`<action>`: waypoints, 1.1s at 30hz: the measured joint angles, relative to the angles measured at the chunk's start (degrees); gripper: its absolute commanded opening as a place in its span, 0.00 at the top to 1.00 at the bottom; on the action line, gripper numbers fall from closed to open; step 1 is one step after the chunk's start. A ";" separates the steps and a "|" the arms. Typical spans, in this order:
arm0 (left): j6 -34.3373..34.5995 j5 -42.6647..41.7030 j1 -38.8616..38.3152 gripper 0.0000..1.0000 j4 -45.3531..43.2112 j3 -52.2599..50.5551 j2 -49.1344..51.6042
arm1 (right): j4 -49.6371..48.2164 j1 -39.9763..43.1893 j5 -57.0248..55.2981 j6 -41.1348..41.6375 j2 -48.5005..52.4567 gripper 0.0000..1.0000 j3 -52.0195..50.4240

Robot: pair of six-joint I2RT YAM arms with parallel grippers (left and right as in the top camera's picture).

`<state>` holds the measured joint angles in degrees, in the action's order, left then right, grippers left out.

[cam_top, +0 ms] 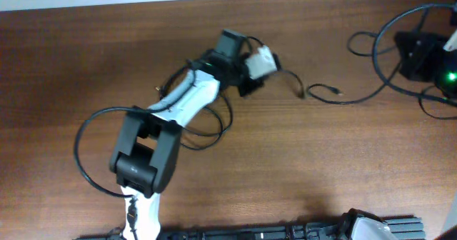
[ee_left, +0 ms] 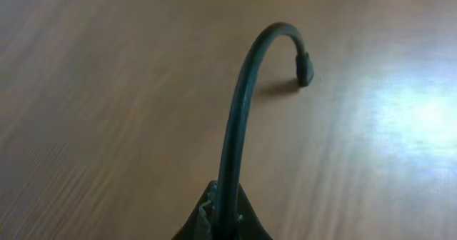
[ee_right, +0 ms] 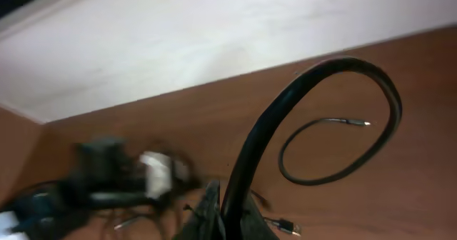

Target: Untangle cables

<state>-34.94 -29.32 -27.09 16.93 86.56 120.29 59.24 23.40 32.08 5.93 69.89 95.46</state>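
**A:** Starting at the left, what does the left gripper (ee_left: 221, 222) have?

**B:** It is clamped narrowly on the first cable (ee_left: 239, 111). The thin black cord rises from between the fingers, arches over and drops to its plug (ee_left: 304, 68) right at the tabletop (cam_top: 86, 68). I cannot tell whether the plug touches the wood.

**A:** And further right, in the middle?

**B:** From overhead, the free end of the second cable (cam_top: 335, 92) lies flat on the wood. It is near the first cable's plug but apart from it. From there the cord runs rightward toward the right arm (cam_top: 418, 51) at the tabletop's far edge.

**A:** So the right gripper (ee_right: 227, 222)?

**B:** It is closed on that second cable. In its wrist view the cord climbs out of the fingers, hooks round in a wide curl and ends in a metal tip (ee_right: 364, 123) on the tabletop.
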 measured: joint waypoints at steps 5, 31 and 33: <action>8.28 0.90 5.42 0.96 6.29 0.02 -4.00 | 0.22 4.79 -8.37 -0.72 0.07 0.96 0.00; 11.80 0.11 1.64 0.01 34.77 0.31 -10.60 | -20.68 26.34 -14.69 4.35 26.53 0.96 0.17; 11.80 -0.04 1.14 0.01 34.80 0.31 -13.79 | -26.47 26.34 -10.38 6.43 27.17 0.96 0.17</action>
<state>-23.14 -29.36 -25.96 51.72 86.87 106.50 32.77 49.74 21.69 12.36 97.06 95.64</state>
